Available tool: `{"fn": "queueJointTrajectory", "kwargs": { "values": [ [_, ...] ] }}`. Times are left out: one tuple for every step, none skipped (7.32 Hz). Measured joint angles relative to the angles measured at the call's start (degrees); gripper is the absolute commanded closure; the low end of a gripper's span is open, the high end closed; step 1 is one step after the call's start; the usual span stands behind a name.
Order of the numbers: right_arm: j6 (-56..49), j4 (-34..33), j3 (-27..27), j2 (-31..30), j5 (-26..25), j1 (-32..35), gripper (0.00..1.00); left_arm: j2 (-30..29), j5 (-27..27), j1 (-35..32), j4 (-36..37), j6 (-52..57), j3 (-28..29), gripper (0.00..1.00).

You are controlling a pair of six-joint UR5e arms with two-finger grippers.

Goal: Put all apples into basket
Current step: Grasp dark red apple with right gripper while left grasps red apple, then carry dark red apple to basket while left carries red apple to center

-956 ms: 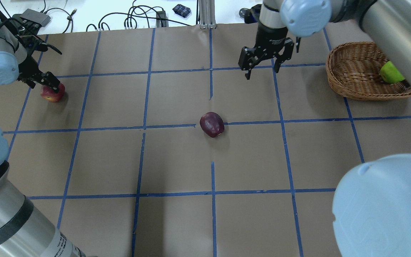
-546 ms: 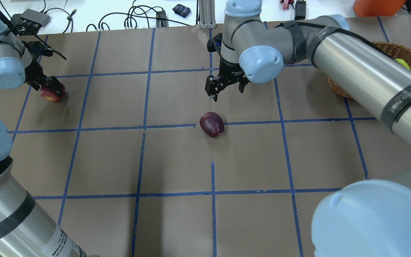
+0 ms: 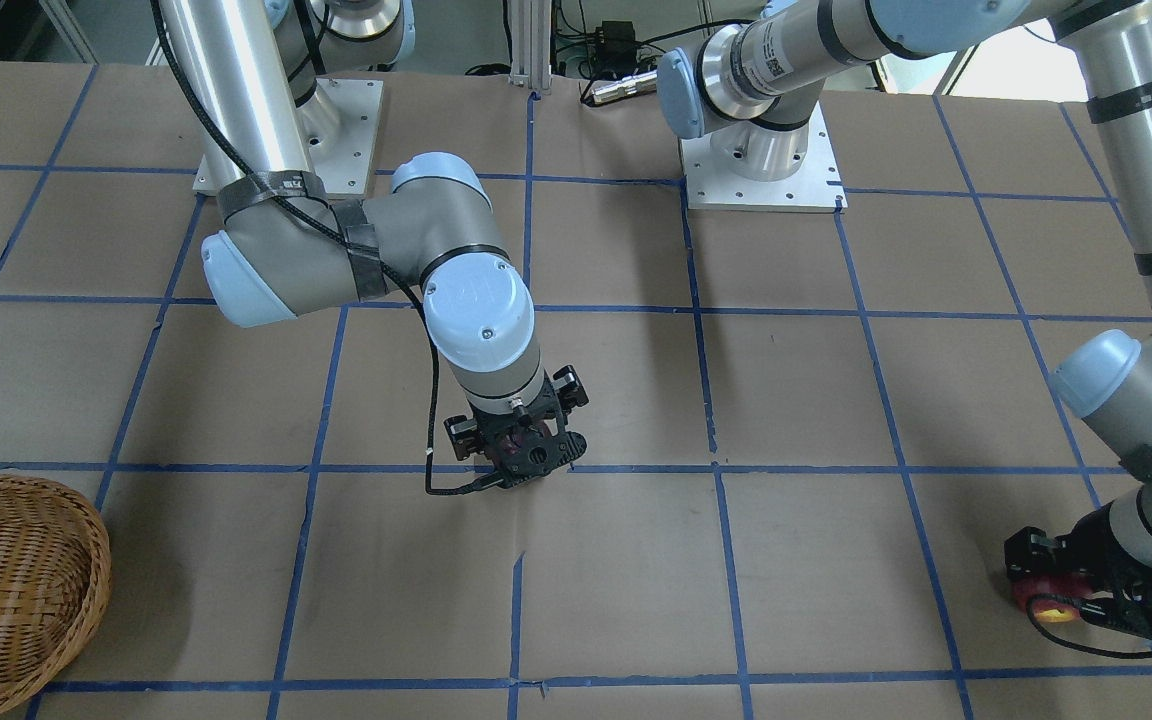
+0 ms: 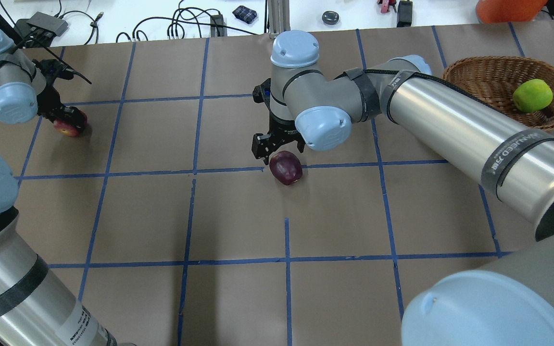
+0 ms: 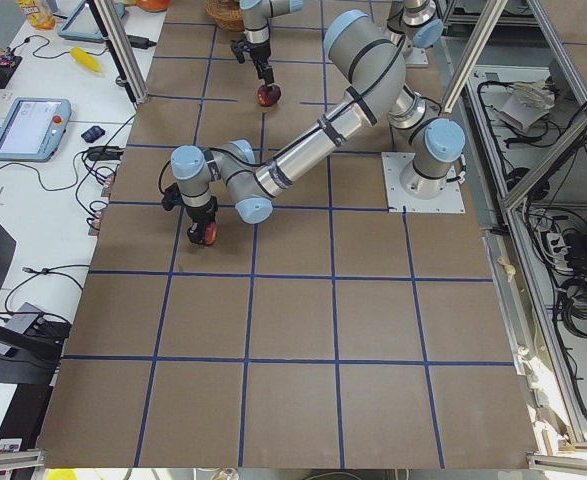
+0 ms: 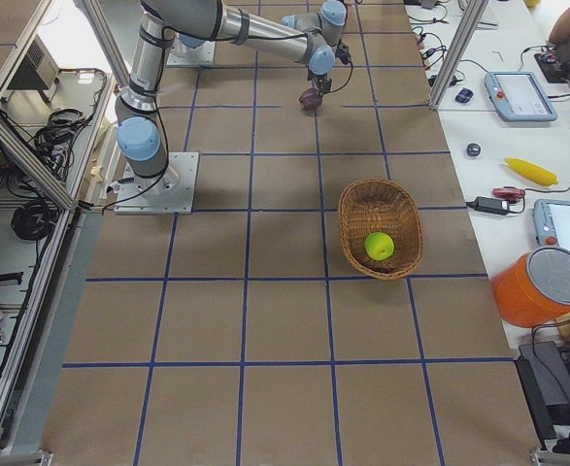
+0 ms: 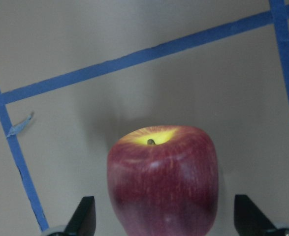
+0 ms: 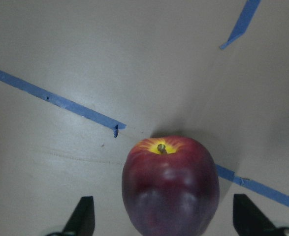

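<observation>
The dark maroon apple (image 4: 286,168) lies at the table's middle. My right gripper (image 4: 279,153) is open and low over it, and the right wrist view shows the apple (image 8: 170,184) between the spread fingers (image 8: 83,216) without contact. The lighter red apple (image 4: 68,129) with a yellow patch lies at the far left. My left gripper (image 4: 68,119) is closed on it, and the left wrist view shows that apple (image 7: 162,179) between the fingers (image 7: 85,217). The lime-green apple (image 4: 532,95) lies inside the wicker basket (image 4: 479,79) at the far right.
The table is brown paper with a grid of blue tape lines (image 4: 286,259). Cables and small devices (image 4: 195,24) lie beyond the far edge. My right arm's long forearm (image 4: 459,129) reaches across the right half, in front of the basket.
My right gripper has moved left and toward me from near the basket, down over the maroon apple. My left gripper has stayed around the red apple, shifting only slightly.
</observation>
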Motion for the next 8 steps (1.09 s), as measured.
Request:
{"fn": "queueJointTrajectory", "kwargs": {
  "values": [
    [0.12,-0.06,0.35,0.41,-0.04,0.25,0.00,1.53,-2.55,-0.46,-2.14,-0.61,-0.02,0.58],
    [0.13,-0.17,0.62,1.06,-0.17,0.34,0.00,3.99,-5.12,-0.85,-5.95,-2.17,-0.32,0.58],
    [0.00,-0.97,0.78,1.82,-0.39,0.34,0.00,6.98,-7.28,-1.51,-10.01,-5.16,-1.68,0.58],
    [-0.08,-2.34,0.91,2.61,-0.56,0.34,0.00,10.08,-9.08,-2.50,-12.86,-8.53,-4.78,0.58],
    [-0.01,-3.55,0.97,3.63,-0.69,0.34,0.49,13.00,-9.91,-3.42,-13.75,-11.92,-9.02,0.58],
    [-0.15,-4.85,0.99,4.49,-0.84,0.26,0.99,15.56,-10.11,-4.49,-12.70,-15.13,-13.25,0.58],
    [-0.39,-5.80,0.95,4.76,-1.02,-0.15,1.00,17.52,-10.09,-6.07,-10.17,-17.86,-16.93,0.58],
    [-0.37,-6.00,0.74,4.50,-1.12,-0.95,1.00,19.11,-10.09,-8.12,-7.62,-21.78,-20.28,0.58]
  ]
}}
